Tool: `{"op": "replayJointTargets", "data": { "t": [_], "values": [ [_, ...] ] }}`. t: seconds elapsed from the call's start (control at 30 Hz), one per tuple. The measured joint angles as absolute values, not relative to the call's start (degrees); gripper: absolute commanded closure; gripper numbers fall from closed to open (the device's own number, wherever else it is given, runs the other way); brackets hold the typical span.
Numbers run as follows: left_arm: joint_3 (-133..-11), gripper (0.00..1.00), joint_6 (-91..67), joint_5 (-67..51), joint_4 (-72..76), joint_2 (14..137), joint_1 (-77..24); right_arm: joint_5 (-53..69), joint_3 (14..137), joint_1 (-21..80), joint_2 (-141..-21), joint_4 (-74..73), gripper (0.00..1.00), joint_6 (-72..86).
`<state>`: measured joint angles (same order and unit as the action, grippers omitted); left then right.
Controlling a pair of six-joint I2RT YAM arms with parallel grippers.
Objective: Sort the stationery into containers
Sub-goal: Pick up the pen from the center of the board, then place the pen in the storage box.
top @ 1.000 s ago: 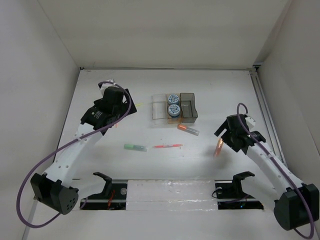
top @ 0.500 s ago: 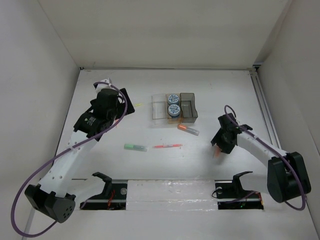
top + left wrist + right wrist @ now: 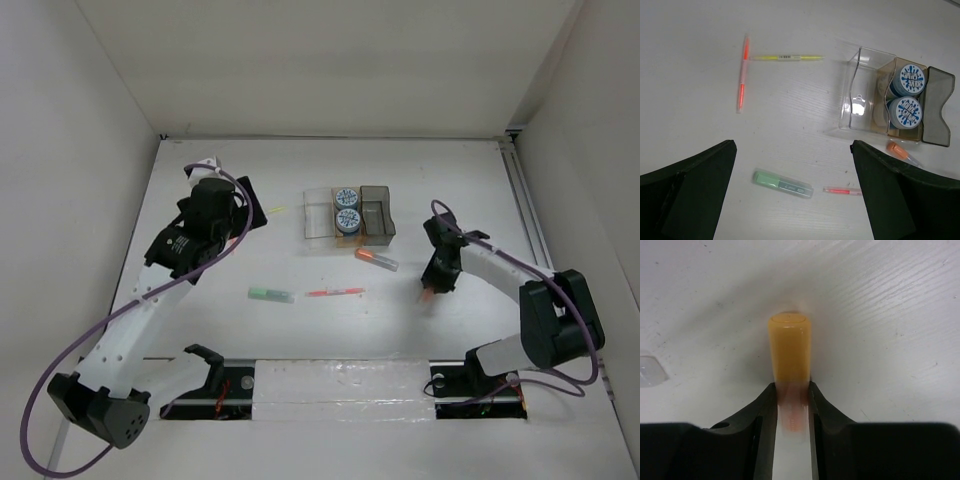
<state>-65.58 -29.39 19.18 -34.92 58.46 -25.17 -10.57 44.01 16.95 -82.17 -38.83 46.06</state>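
Across the white worktop [image 3: 330,170], loose stationery, part-sorted. Near the middle, toward the back, a row of three joined bins [image 3: 312,222]: clear at left, amber in the middle, smoky grey at right, with two blue-white rolls [image 3: 347,196] already inside the amber one. Left claw [image 3: 792,145] spread wide, hovering high over the left half, gripping nothing. Right claw [image 3: 790,392] down at the worktop, to the right of the bins and nearer than them, pinched together on the clear barrel of an orange marker [image 3: 789,345], cap end poking out past the fingertips, low at the surface, contact unclear. Step in hand, by the look of it: pick-up of that marker, grasp made, lift not yet begun. Next call: raise straight up without letting the round barrel twist in the pinch, carry left and back to the bins, choose the clear or the grey one, release low over the opening. Left to sort: a second orange marker [image 3: 375,259] just in front of the grey bin, a green marker [image 3: 782,184], a thin red pen [image 3: 842,191], then an orange pen [image 3: 743,72] and a yellow-green pen [image 3: 786,58], apparently meeting in a T.
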Motion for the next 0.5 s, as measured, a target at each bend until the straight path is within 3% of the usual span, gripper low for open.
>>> {"op": "replayJointTargets", "data": {
  "t": [0.17,0.3,0.5],
  "values": [
    [-65.6,0.0,-29.2,19.0,-34.9,59.7,-25.2,-13.9,48.6,19.5,-78.9,-40.3,1.0,44.2],
    [-65.6,0.0,-28.9,18.6,-34.8,61.7,-25.2,-12.8,59.8,19.9,-78.9,-37.8,1.0,37.6],
    [-64.2,0.0,-28.7,18.2,-32.8,62.2,-25.2,-3.0,81.0,19.9,-92.7,-32.2,1.0,23.2]
  ]
}}
